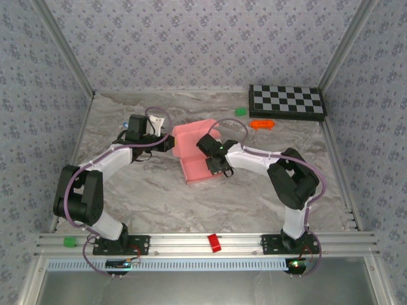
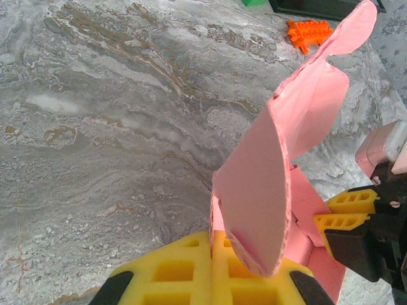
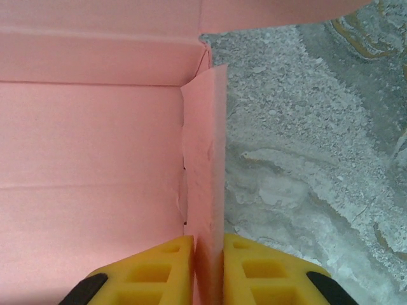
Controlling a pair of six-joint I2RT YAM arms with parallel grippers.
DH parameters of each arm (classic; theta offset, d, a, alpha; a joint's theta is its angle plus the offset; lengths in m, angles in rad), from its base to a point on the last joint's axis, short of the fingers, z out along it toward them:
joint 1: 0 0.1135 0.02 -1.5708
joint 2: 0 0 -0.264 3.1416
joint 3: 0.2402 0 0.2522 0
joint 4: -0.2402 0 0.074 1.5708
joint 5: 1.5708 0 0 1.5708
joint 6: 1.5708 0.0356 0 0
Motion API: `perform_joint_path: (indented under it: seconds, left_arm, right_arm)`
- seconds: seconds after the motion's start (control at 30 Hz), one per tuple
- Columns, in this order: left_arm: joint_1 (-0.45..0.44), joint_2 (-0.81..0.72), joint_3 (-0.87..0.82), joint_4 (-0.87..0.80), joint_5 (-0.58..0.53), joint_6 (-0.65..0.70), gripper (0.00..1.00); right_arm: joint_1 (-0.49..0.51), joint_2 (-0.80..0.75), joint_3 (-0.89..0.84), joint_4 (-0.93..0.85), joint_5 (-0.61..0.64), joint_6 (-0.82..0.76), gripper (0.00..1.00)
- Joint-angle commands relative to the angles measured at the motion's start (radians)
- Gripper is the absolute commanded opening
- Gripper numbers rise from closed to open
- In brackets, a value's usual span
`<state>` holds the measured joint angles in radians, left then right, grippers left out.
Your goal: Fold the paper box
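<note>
the paper box (image 1: 191,138) sits half-formed near the middle of the marble table (image 1: 146,190), between the two wrists. its base is on the surface, with walls and flaps standing up. from above, the right arm covers part of it, so the lie of its inner walls is hard to read there.

the left gripper (image 1: 169,143) comes in at the box's left side. in the left wrist view its yellow pads (image 2: 165,276) are drawn almost together on the lower edge of a tall, curling pink flap. the flap bulges over the right-hand pad and hides part of the pinch. the flap's rounded tip runs nearly to the top edge of that view. the other arm's yellow fingers (image 2: 348,211) show at the right margin, cut off by the frame, against the box's far side.

the right gripper (image 1: 216,166) is closing on a short upright side wall. in the right wrist view that thin card stands straight between the two pads (image 3: 166,270), with more than its thickness between them. the box floor lies to the left and bare table to the right.

well behind the box lie an orange toy (image 1: 262,124), a green block (image 1: 241,111) and a checkerboard (image 1: 286,100). a red block (image 1: 214,242) rests on the near rail.
</note>
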<state>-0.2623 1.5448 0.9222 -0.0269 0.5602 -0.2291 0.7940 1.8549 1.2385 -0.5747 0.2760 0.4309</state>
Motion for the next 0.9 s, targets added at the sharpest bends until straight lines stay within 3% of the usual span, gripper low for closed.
perform_joint_path:
  seconds: [0.0, 0.87]
  left_arm:
    - [0.004, 0.000, 0.015, 0.008, 0.004, -0.005, 0.00]
    - [0.004, 0.008, 0.020, 0.014, 0.005, -0.001, 0.00]
  right_arm:
    - [0.015, 0.029, 0.005, -0.083, 0.041, 0.014, 0.18]
    - [0.064, 0.153, 0.086, -0.234, 0.170, 0.028, 0.16]
